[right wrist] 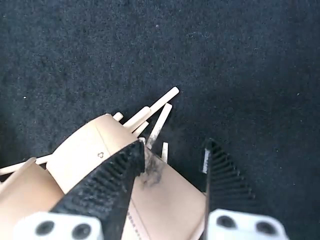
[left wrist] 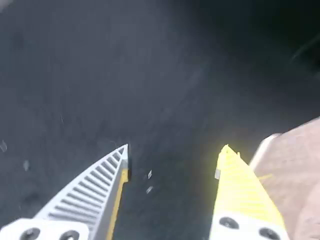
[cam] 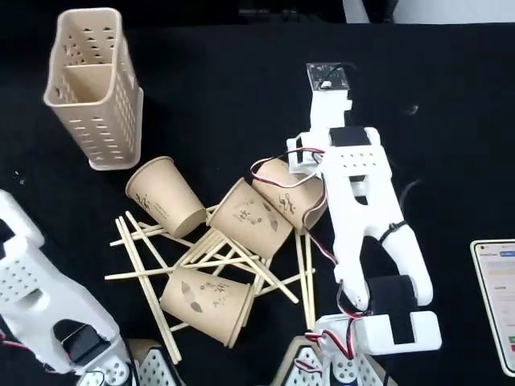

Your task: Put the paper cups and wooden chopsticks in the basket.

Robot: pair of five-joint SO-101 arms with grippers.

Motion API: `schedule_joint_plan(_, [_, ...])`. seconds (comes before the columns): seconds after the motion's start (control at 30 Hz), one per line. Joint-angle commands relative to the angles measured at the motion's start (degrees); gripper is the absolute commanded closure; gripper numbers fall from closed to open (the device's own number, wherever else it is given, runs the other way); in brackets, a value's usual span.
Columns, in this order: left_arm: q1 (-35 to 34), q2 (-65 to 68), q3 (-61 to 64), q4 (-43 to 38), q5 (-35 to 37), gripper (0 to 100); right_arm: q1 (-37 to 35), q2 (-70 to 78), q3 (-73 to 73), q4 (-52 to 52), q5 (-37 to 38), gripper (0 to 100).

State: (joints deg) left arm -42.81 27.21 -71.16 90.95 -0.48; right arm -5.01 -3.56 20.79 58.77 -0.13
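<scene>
**Right arm straddles a cup; basket waits close by**

We're over the pile. The right gripper (right wrist: 174, 145) hangs with its black jaws apart and nothing pinched. One jaw sits above the side of a tipped paper cup (right wrist: 165, 200), and the other is out over the black table (right wrist: 250, 60) just past the cup's wall. We read that straddle as the set-up for clamping the wall. Chopsticks (right wrist: 161, 102) poke out from under this cup, so we'd expect a closing jaw to risk nudging a stick along with it.

From the high view, four cups (cam: 208, 296) lie on their sides in a loose cluster, tangled with criss-crossed chopsticks (cam: 149, 281). The basket (cam: 92, 84) stands upright close beside the nearest cup, towards the far left. We see nothing inside it, so by our count the job has barely begun.

The left gripper (left wrist: 175, 150) is spread wide over bare cloth, holding nothing. A blurred tan shape sits beside one jaw, and we cannot tell what it is. We judge this arm is on the move while the right arm holds still.
</scene>
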Motion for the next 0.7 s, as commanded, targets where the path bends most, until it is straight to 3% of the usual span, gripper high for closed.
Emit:
schedule_joint_plan(0.0, [7.3,-4.5,-11.1,9.2,0.5,71,-0.9,-0.8,-0.3,-0.6,0.0,80.1])
schedule_joint_plan(0.33, [16.7,-4.5,5.4,9.9,19.4,71,-0.5,-0.9,0.7,-0.6,0.1,80.1])
schedule_joint_plan(0.67, [20.9,-12.7,24.5,9.7,19.6,72,-0.6,-0.9,0.8,-0.6,0.1,80.1])
